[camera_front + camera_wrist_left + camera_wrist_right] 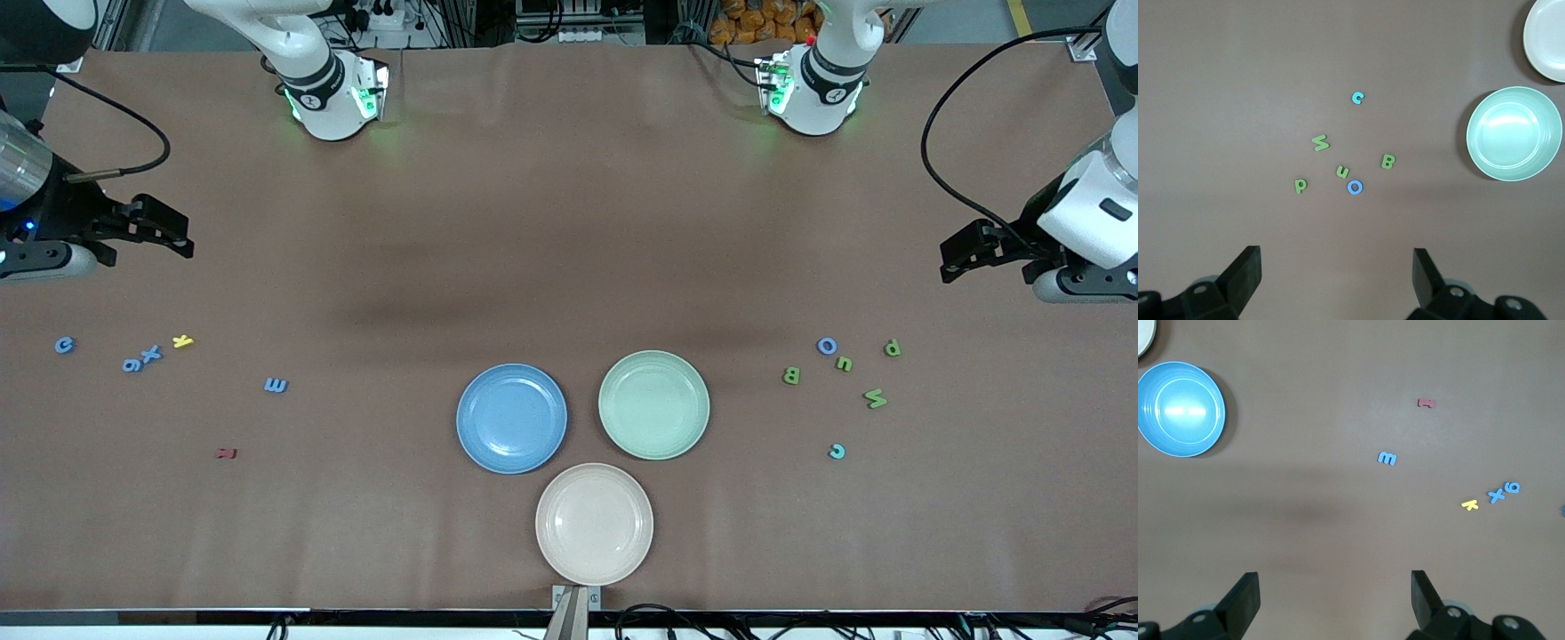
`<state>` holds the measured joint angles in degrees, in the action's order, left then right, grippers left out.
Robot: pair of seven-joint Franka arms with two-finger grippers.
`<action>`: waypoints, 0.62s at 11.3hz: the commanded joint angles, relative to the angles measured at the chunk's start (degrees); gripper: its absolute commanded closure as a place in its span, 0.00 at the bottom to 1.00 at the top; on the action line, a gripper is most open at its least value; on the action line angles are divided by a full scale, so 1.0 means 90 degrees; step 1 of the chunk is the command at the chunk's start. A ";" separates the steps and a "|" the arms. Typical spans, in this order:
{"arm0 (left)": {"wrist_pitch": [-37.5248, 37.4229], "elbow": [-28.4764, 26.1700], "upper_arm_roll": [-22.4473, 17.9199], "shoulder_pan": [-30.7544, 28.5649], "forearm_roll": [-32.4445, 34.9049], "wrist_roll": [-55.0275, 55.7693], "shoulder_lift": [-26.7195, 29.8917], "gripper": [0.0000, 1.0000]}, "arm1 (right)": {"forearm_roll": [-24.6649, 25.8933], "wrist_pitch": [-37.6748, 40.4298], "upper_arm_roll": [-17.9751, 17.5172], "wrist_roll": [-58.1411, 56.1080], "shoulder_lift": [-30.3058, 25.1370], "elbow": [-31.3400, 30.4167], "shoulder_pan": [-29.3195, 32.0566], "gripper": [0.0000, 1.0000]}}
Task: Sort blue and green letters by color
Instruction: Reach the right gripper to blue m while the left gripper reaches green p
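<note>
Near the left arm's end lie green letters P (892,348), u (844,363), B (790,375) and M (876,398), a blue O (827,346) and a turquoise C (837,452). The left wrist view shows the O (1355,187) and B (1387,161) too. Near the right arm's end lie blue e (64,344), 6 (132,364), X (152,354) and E (276,385). The left gripper (965,253) (1336,273) is open and empty over bare table. The right gripper (169,233) (1335,593) is likewise open and empty.
A blue plate (511,418), a pale green plate (653,404) and a beige plate (594,524) sit mid-table, nearer the front camera, all empty. A yellow K (182,340) lies beside the X. A dark red letter (227,453) lies nearer the front camera than the E.
</note>
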<state>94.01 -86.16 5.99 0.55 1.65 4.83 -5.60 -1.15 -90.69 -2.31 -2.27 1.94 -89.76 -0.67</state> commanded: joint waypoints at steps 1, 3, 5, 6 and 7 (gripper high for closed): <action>0.0004 -0.0065 0.0017 -0.0061 -0.0144 -0.0126 0.0066 0.00 | 0.0108 0.0038 0.0012 0.0125 0.0019 0.0032 -0.0033 0.00; 0.0004 -0.0075 -0.0012 -0.0070 -0.0135 -0.0146 0.0046 0.00 | 0.0108 -0.0030 0.0012 0.0125 0.0048 -0.0006 -0.0023 0.00; -0.0006 -0.0104 -0.0012 -0.0139 -0.0105 -0.0165 -0.0099 0.00 | 0.0108 -0.0195 0.0012 0.0125 0.0243 -0.0045 -0.0004 0.00; 0.0081 -0.0085 -0.0012 -0.0139 -0.0086 -0.0165 -0.0293 0.00 | 0.0128 -0.0371 0.0022 0.0125 0.0505 -0.0065 0.0026 0.00; 0.0256 -0.0104 -0.0012 -0.0139 -0.0086 -0.0165 -0.0479 0.00 | 0.0109 -0.0701 0.0138 0.0096 0.0952 -0.0046 0.0103 0.00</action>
<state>94.01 -87.17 5.80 -0.24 1.65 4.82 -6.50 -1.06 -92.55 -2.12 -2.17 4.01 -90.44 -0.67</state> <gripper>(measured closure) 0.000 0.000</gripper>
